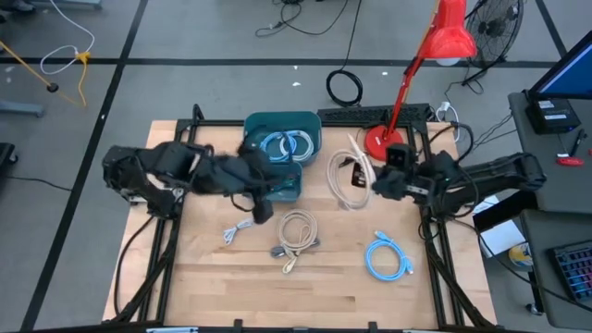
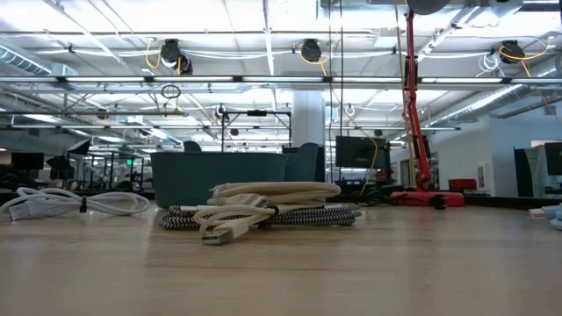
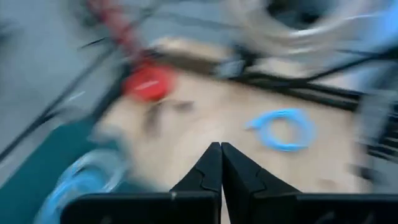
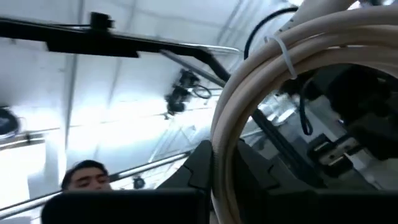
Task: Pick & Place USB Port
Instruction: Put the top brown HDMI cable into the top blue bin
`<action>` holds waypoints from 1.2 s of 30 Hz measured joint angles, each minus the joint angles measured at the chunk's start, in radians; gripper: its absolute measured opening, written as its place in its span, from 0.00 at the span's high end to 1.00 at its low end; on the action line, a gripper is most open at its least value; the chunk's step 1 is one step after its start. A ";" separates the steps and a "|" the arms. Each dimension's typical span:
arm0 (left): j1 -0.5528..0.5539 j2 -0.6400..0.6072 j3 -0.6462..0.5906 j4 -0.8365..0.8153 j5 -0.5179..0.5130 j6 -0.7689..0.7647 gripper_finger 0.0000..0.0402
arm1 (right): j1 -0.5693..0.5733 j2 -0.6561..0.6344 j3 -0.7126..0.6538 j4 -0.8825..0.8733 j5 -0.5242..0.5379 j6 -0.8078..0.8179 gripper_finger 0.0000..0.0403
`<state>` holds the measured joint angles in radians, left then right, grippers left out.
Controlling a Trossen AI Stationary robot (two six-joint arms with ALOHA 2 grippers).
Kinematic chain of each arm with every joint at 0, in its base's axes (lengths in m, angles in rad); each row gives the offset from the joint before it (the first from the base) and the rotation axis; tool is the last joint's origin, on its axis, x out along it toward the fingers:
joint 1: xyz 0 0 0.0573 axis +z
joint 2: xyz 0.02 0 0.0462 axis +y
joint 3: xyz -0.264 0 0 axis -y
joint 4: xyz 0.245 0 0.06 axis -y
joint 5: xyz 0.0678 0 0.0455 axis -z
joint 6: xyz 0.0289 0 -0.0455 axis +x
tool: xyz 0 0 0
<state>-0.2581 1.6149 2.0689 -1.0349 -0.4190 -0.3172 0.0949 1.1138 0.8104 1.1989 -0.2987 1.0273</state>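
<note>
**Right end effector grips the cream cable; left one is closed and empty**

Your right end effector (image 4: 214, 168) is clamped on a coiled cream cable (image 1: 354, 178), which from above hangs or lies near the base of the red lamp (image 1: 381, 141), towards the right rear of the bench (image 1: 324, 296). In the right wrist view the cable's loop, bound with a small tie, runs straight between the dark fingers, and a person shows low in the background.

Your left end effector (image 3: 221, 163) has its fingers pressed together with nothing between them. From above it sits at the front edge of the teal bin (image 1: 310, 125), which already holds a light blue cable (image 1: 284, 144).

On the open bench you have a beige and braided cable bundle (image 1: 298, 236) in the middle, a white cable (image 1: 239, 229) to its left, and a blue coiled cable (image 1: 387, 256) to its right.
</note>
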 joint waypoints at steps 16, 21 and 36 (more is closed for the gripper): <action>0.298 0.107 -0.001 0.587 0.926 0.126 0.99 | 0.145 0.006 0.099 0.117 -0.072 -0.220 0.93; 0.364 0.177 -0.002 0.896 1.095 -0.002 0.94 | 0.210 0.005 0.217 -0.018 -0.137 -0.333 0.93; 0.401 0.343 -0.001 1.574 1.308 -0.540 0.62 | 0.254 0.008 0.328 -0.258 -0.120 -0.454 0.93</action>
<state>0.1425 1.9575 2.0682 0.5386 0.8888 -0.8568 0.3492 1.1213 1.1389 0.9411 -0.4185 0.5735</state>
